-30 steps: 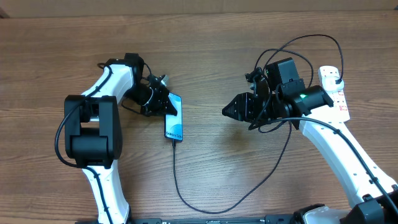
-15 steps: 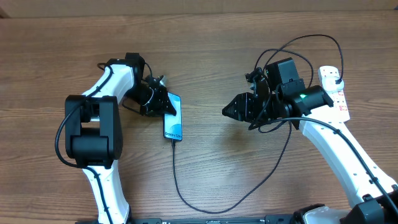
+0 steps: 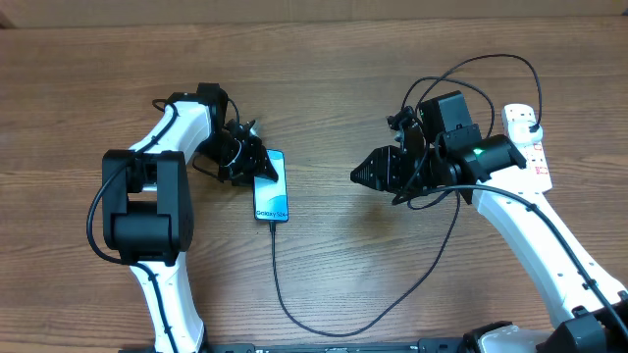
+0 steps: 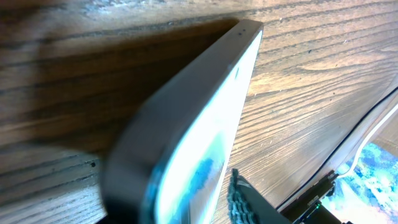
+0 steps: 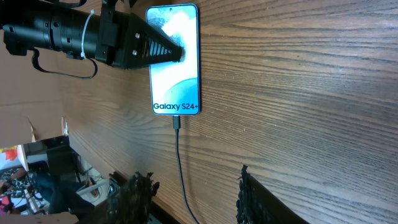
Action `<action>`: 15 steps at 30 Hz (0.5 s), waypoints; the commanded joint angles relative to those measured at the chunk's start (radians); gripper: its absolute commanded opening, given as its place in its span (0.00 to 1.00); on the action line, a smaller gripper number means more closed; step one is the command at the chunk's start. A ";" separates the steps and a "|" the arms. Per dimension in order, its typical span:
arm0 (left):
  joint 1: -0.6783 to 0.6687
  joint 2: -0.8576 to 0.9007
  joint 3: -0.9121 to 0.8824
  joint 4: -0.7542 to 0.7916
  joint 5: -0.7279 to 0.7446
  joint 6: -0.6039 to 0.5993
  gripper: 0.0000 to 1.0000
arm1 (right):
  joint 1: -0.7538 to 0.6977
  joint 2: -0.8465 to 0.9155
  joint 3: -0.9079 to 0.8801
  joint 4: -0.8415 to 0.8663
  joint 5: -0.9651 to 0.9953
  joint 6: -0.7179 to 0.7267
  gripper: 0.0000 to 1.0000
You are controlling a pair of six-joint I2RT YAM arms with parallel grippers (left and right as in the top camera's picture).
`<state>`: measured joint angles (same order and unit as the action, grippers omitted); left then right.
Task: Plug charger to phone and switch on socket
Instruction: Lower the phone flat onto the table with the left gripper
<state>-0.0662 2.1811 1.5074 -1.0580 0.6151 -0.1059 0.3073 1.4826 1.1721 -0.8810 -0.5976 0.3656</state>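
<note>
The phone (image 3: 272, 191) lies on the wooden table with its screen lit. It shows "Galaxy S24+" in the right wrist view (image 5: 180, 74). My left gripper (image 3: 252, 162) is opening at the phone's upper left edge; one finger lies over the screen (image 5: 168, 51). The phone fills the left wrist view (image 4: 205, 124), between the jaws (image 4: 186, 199). The charger (image 3: 275, 265) is a thin black cable. Its tip sits in the phone's lower end (image 5: 176, 121), and it loops right to the white socket (image 3: 535, 157). My right gripper (image 3: 358, 176) is open and empty to the right of the phone (image 5: 193, 199).
The cable (image 3: 491, 59) runs in a wide loop near the table's front edge (image 3: 334, 331) and arcs above my right arm. Bare wood lies between phone and right gripper. The socket's thick white cord is not clearly visible.
The phone has turned a little, its lower end swinging left so it lies straighter. My left gripper shifted slightly with it. The right arm has not moved.
</note>
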 commanded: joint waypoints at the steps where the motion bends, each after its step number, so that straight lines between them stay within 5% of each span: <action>1: -0.013 0.007 -0.002 -0.003 -0.004 -0.007 0.40 | -0.003 0.005 0.013 0.003 0.003 -0.008 0.47; 15: -0.013 0.007 -0.002 -0.009 -0.139 -0.007 0.47 | -0.003 0.005 0.013 -0.007 0.003 -0.008 0.47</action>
<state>-0.0669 2.1803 1.5078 -1.0733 0.5709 -0.1062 0.3073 1.4826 1.1721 -0.8837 -0.5980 0.3656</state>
